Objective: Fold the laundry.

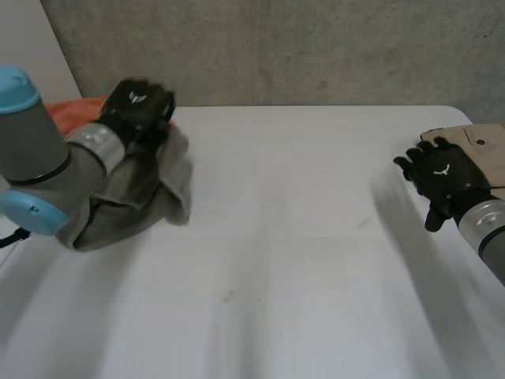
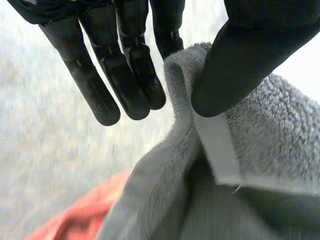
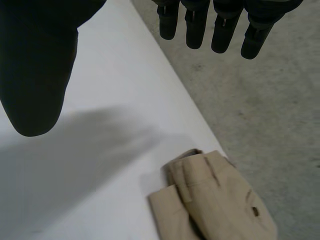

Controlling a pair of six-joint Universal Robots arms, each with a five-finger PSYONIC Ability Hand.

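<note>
left hand (image 1: 140,106) pinches the grey towel (image 1: 162,185) by its hem — to draw it out flat, i judge; right hand (image 1: 443,180) hangs spread near folded trousers (image 3: 220,205).

grey towel (image 1: 150,189), terry, bunched at far left of table (image 1: 300,237), hemmed edge pinched up in left hand (image 1: 140,106). orange cloth (image 1: 75,112) crumpled just behind it. tan trousers (image 1: 483,144) folded at far right corner.

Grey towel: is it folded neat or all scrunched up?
Scrunched up. The grey towel hangs in a lumpy bunch from the left hand, which pinches its edge.
</note>
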